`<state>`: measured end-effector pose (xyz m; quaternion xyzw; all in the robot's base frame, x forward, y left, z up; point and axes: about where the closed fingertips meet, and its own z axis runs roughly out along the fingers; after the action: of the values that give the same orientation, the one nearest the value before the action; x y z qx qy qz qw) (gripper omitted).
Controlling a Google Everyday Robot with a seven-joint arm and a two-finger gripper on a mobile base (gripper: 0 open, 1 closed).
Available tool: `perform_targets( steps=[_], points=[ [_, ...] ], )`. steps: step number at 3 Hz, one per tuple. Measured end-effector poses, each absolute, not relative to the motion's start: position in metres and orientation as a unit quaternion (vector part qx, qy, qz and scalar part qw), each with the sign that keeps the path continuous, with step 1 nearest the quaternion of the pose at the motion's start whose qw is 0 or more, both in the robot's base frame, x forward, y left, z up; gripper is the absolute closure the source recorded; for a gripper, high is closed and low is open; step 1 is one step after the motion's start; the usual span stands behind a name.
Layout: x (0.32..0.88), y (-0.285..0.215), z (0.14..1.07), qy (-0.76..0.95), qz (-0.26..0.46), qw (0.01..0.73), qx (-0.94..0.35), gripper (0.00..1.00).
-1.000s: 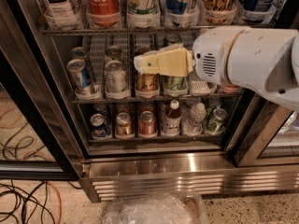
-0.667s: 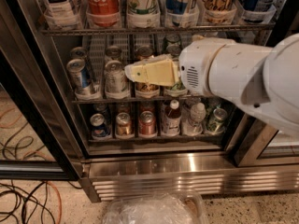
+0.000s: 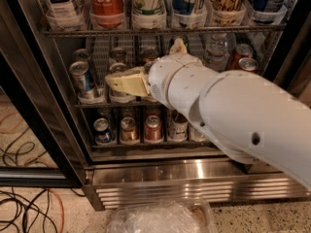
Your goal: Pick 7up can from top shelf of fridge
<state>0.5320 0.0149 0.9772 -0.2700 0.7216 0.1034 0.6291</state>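
So where is the 7up can (image 3: 148, 4)?
Up on the top shelf (image 3: 160, 31) of the fridge (image 3: 160, 171), beside the red Coke can (image 3: 107, 1).
And the tool (image 3: 112, 83)?
Lower, by the middle cans (image 3: 82, 79). Open, not gripping. Cables (image 3: 24, 212) lie on the floor (image 3: 77, 222).

I see my white arm (image 3: 243, 115) filling the right of my view, slanting up from the lower right to its rounded wrist (image 3: 170, 79) near the middle, with the pale yellow gripper (image 3: 115, 83) pointing left, roughly level, just left of centre.
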Motion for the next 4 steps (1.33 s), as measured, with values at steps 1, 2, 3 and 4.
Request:
perform_targets(
  steps=[1, 2, 3, 4],
  points=[
    [0.551, 0.012, 0.970, 0.706, 0.088, 0.662, -0.234, 0.00],
    [0.544, 0.035, 0.941, 0.696, 0.104, 0.680, -0.206, 0.00],
    [0.536, 0.058, 0.959, 0.677, 0.105, 0.700, -0.201, 0.00],
    [0.536, 0.058, 0.959, 0.677, 0.105, 0.700, -0.201, 0.00]
  ],
)
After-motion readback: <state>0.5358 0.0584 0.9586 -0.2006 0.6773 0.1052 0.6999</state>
